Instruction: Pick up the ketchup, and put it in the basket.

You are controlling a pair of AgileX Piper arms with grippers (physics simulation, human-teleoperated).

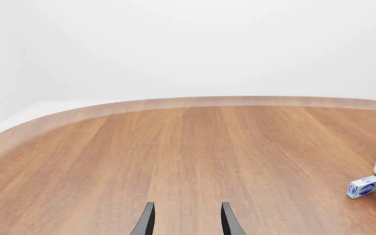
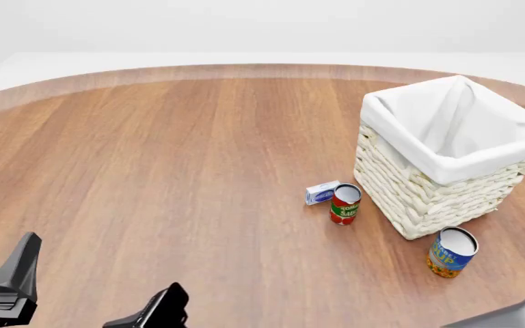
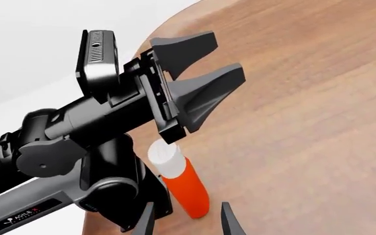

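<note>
- Ketchup (image 3: 182,188) shows only in the right wrist view: an orange-red bottle with a white cap, on the table (image 2: 180,178) close to the base of the left arm (image 3: 77,127), near the table's edge. The front view does not show it, so it is likely at the near edge, below that frame.
- Right gripper (image 3: 186,218) points at the bottle, its fingers (image 3: 230,223) narrowly parted, one to each side of the bottle's lower body; I cannot tell whether they touch it.
- Left gripper (image 1: 186,220) holds nothing, its fingers moderately open over bare table at the near left.
- Basket (image 2: 445,160) stands at the far right, well apart from the bottle, its white lining open at the top.
- Red can (image 2: 344,203) and a small blue-white box (image 2: 322,193) sit just beside the basket's left wall; a blue can (image 2: 450,251) stands near its near corner.
- Handling, as a judgement: the bottle looks like smooth, light plastic, rigid enough for a firm pinch but slippery and round. Best held across the middle of the body, below the cap, where the sides run straight.
- Risk: the left arm crowds the bottle, so a lift should go up before swinging right.
</note>
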